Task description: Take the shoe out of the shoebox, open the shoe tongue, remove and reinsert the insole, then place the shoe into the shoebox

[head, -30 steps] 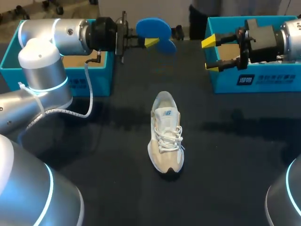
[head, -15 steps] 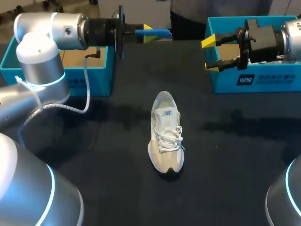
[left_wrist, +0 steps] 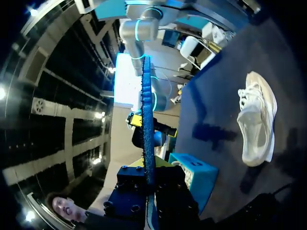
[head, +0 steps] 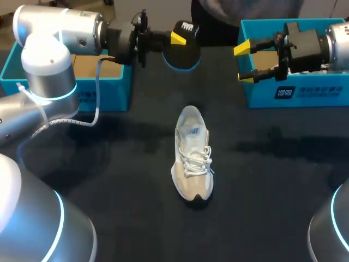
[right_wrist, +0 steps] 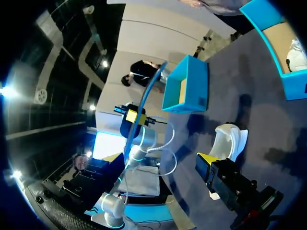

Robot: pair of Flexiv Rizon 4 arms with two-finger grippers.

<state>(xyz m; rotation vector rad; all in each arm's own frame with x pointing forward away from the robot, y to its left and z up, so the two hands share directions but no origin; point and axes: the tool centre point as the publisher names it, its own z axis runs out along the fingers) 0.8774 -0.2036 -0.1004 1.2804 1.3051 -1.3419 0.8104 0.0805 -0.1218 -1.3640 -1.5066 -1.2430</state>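
Observation:
A white and beige shoe (head: 192, 158) stands upright on the dark table, toe toward the front edge. My left gripper (head: 177, 38) is held above the table's back edge, shut on the insole (head: 182, 53), whose dark top side with a blue rim faces up. In the left wrist view the insole (left_wrist: 146, 129) runs edge-on out from between the fingers, and the shoe (left_wrist: 259, 124) lies off to one side. My right gripper (head: 244, 61) hangs open and empty beside the right shoebox (head: 297, 93). The right wrist view has the shoe (right_wrist: 230, 139) just ahead of the gripper (right_wrist: 211, 179).
A second blue box (head: 82, 82) stands at the back left, under my left arm. The right shoebox (right_wrist: 283, 76) holds something white. Bare dark tabletop surrounds the shoe.
My left wrist has rolled with the insole in its grip: blue face first, then edge-on, now the dark top side showing. The shoe and my right arm have stayed put.

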